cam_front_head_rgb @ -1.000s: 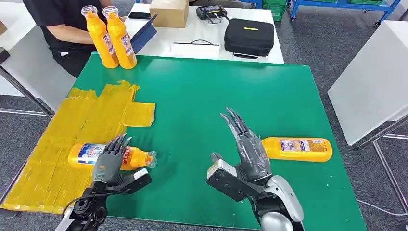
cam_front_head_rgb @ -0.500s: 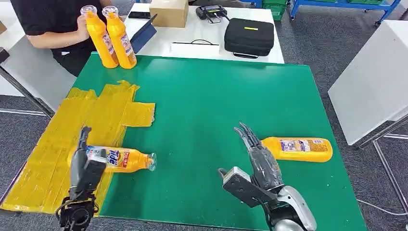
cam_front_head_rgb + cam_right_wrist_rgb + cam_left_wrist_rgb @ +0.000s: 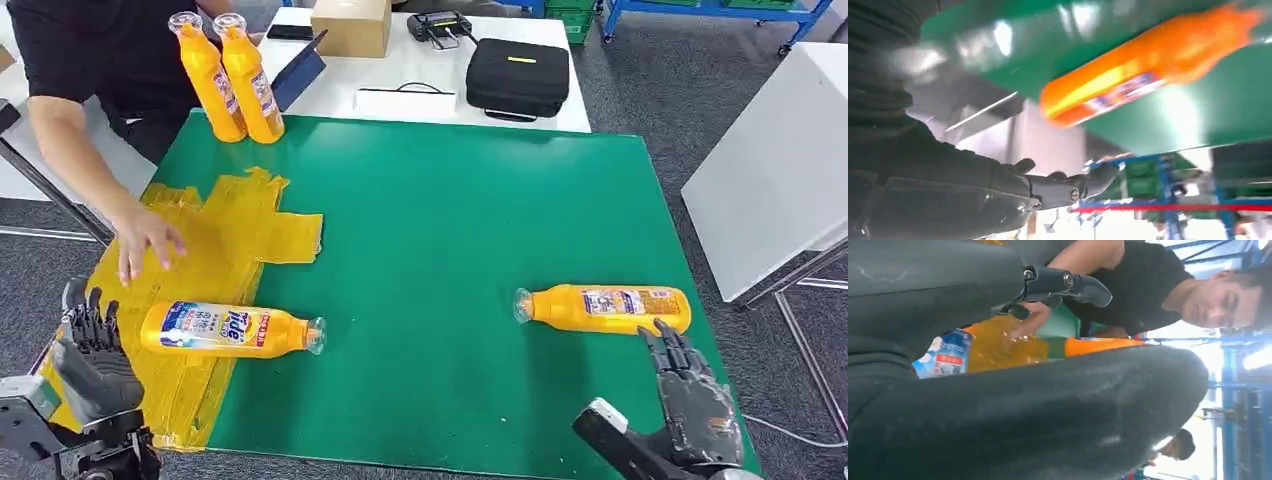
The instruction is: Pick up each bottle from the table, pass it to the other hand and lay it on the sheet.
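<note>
**Operator:** Orange plastic, glossy and tapered to a clear cap: on my head feed one bottle on the sheet (image 3: 230,330) lies on its side at lower left, its body on the crinkled yellow sheet (image 3: 200,240) and its neck poking out over the green table (image 3: 450,200).

**Second:** And the other one?

**Operator:** The bottle at right (image 3: 605,308) lies flat on the bare green mat, lower right of the frame, cap pointing left. Two upright bottles (image 3: 228,78) stand touching at the table's upper-left corner.

**Second:** Your hands?

**Operator:** My left hand (image 3: 88,350) sits at the lower-left edge, dark fingers apart, holding nothing, just left of the sheet's bottle and not touching it. My right hand (image 3: 690,395) is at the bottom right, fingers raised and spread, empty, just below the right bottle. The right wrist feed shows that bottle blurred against the green, clear of the fingers (image 3: 1068,187).

**Second:** Anyone nearby?

**Operator:** A person's hand (image 3: 145,238) reaches over the yellow sheet at mid left, above the lying bottle. Behind the mat I see a black soft case (image 3: 517,77) and a cardboard box (image 3: 351,25) on a white table.
</note>
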Tool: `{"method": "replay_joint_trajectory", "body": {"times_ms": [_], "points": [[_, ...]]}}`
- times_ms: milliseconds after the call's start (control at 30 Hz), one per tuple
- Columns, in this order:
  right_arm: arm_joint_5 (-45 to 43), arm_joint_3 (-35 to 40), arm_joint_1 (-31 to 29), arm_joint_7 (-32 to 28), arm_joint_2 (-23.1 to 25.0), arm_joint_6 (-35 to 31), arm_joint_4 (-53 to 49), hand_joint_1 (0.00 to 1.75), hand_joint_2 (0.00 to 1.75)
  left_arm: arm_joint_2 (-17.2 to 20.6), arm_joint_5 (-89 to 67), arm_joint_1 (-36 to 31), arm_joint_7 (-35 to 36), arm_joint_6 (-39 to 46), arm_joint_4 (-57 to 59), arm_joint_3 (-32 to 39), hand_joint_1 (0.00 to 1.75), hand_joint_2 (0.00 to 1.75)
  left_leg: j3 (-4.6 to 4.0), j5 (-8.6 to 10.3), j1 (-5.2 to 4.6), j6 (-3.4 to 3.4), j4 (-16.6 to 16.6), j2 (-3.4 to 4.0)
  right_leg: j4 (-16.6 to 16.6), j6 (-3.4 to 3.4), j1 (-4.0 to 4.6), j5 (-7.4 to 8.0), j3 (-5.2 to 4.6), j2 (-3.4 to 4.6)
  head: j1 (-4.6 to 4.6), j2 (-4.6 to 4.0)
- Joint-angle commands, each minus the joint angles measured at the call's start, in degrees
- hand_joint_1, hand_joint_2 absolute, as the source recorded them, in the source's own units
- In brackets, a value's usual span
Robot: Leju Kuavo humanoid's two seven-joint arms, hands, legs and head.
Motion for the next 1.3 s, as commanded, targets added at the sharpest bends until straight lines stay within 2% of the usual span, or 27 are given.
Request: {"method": "replay_joint_trajectory", "body": {"times_ms": [33, 233, 433, 567, 700, 767, 800, 833, 1067, 1167, 1233, 1300], "points": [[1.77, -11.87, -4.51, -1.33, 0.95, 3.5, 2.7, 0.0, 1.75, -3.16, 1.09, 1.21, -0.63, -1.2, -3.06, 2.51, 0.0, 0.0, 0.15, -0.06, 0.01, -0.08, 0.03, 0.12, -0.01, -0.09, 0.05, -0.04, 0.15, -0.15, 0.02, 0.0], [2.17, -12.83, -9.86, -1.83, -0.19, 4.2, 9.06, 0.0, 1.75, -4.11, 1.22, 1.7, -0.58, -1.48, -3.65, 3.0, 0.0, 0.0, 0.35, -0.09, -0.02, -0.09, -0.02, 0.23, -0.08, -0.12, 0.06, -0.03, 0.36, -0.14, 0.04, 0.0], [2.0, -10.09, -14.45, -1.64, -4.64, 4.82, 15.57, 0.0, 1.75, -2.41, 1.78, 1.73, -0.79, -1.73, -2.68, 0.72, 0.0, 0.0, 0.28, -0.03, -0.04, -0.05, -0.04, 0.23, -0.1, -0.09, 0.03, 0.03, 0.28, -0.05, 0.02, 0.0], [1.17, -9.43, -15.16, -1.63, -6.11, 5.26, 16.68, 0.0, 1.75, -2.11, 2.0, 1.83, -0.97, -1.68, -2.39, 0.4, 0.0, 0.0, 0.25, -0.01, -0.06, -0.04, -0.03, 0.17, -0.09, -0.07, 0.0, 0.02, 0.28, -0.08, 0.02, 0.0], [-4.21, -7.29, -15.9, -0.8, -12.82, 5.88, 20.21, 0.0, 1.75, -0.23, 3.8, 0.49, -1.26, -1.32, -0.53, -1.24, 0.0, 0.0, 0.32, -0.04, -0.09, -0.03, -0.03, 0.15, -0.07, -0.09, -0.02, -0.03, 0.35, -0.15, 0.0, 0.0], [-4.82, -6.67, -16.55, -0.8, -13.86, 5.96, 21.42, 0.0, 1.75, 0.26, 4.64, -0.59, -1.39, -0.98, 0.35, -1.54, 0.0, 0.0, 0.13, 0.05, -0.11, 0.03, -0.04, 0.05, -0.06, -0.03, -0.07, 0.04, 0.18, -0.09, 0.0, 0.0], [-5.05, -6.37, -16.76, -0.76, -14.01, 5.9, 21.78, 0.0, 1.75, 0.53, 4.8, -1.21, -1.39, -0.85, 0.72, -1.67, 0.0, 0.0, 0.45, -0.08, -0.1, -0.09, -0.02, 0.18, -0.06, -0.14, -0.01, -0.06, 0.49, -0.24, 0.0, 0.0], [-5.05, -6.37, -16.76, -0.76, -14.01, 5.9, 21.78, 0.0, 1.75, 0.53, 4.8, -1.21, -1.39, -0.85, 0.72, -1.67, 0.0, 0.0, 0.24, 0.02, -0.1, -0.01, -0.05, 0.07, -0.1, -0.06, -0.05, 0.02, 0.31, -0.16, 0.02, 0.0], [-5.16, -4.78, -16.51, 0.11, -15.07, 5.9, 21.9, 0.0, 1.75, 0.55, 5.26, -1.1, -1.43, -0.36, 0.2, -1.9, 0.0, 0.0, 0.33, -0.02, -0.11, -0.06, -0.05, 0.1, -0.07, -0.11, -0.04, -0.03, 0.37, -0.21, 0.02, 0.0], [-5.63, -2.59, -18.48, 0.28, -17.64, 6.04, 25.07, 0.0, 1.75, 0.85, 5.89, -1.63, -1.3, 0.13, 0.72, -2.28, 0.0, 0.0, 0.3, -0.01, -0.12, -0.02, -0.03, 0.13, -0.05, -0.08, -0.06, -0.01, 0.32, -0.15, 0.02, 0.0], [-6.12, -1.24, -20.06, 0.34, -19.07, 6.32, 27.05, 0.0, 1.75, 1.01, 6.55, -2.35, -1.27, 0.36, 1.26, -2.36, 0.0, 0.0, 0.64, -0.21, -0.1, -0.17, 0.05, 0.3, 0.0, -0.23, 0.03, -0.17, 0.66, -0.33, 0.0, 0.0], [-6.28, -0.11, -21.57, 0.44, -19.62, 6.44, 28.58, 0.0, 1.75, 1.23, 6.86, -3.15, -1.23, 0.53, 1.82, -2.59, 0.0, 0.0, 0.35, -0.01, -0.12, -0.04, -0.02, 0.24, -0.07, -0.08, -0.05, 0.03, 0.36, -0.1, 0.0, 0.0]]}}
